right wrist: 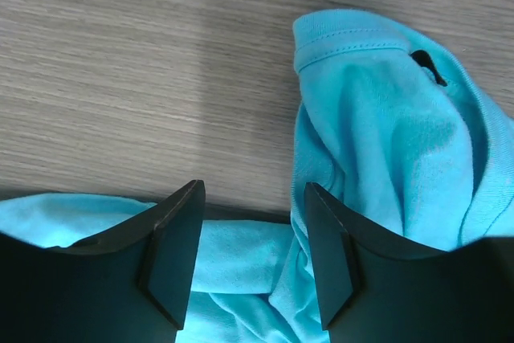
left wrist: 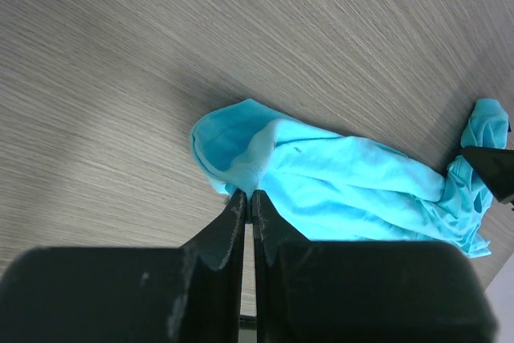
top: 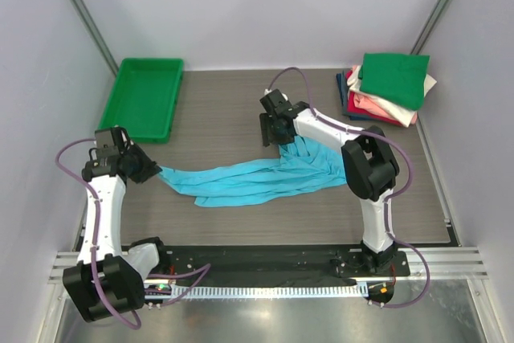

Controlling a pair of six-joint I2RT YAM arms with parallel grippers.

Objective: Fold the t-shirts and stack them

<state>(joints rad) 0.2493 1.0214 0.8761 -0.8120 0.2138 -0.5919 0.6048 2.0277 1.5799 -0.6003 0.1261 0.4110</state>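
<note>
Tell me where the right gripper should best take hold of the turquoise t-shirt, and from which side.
Probably the stitched hem at the bunched right end of the turquoise t-shirt, coming down from above. The left gripper pinches the other end, so a hold there could stretch the cloth flat. The right gripper hangs open near it.

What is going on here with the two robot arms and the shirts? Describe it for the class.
The two arms are handling a turquoise t-shirt, which lies rumpled and drawn out across the table between them. The left gripper is shut on one end of it. The right gripper stands open over the other end, with cloth between its fingers but not clamped. A stack of folded t-shirts, green on top, sits at the far right corner, and a green tray sits at the far left.
</note>
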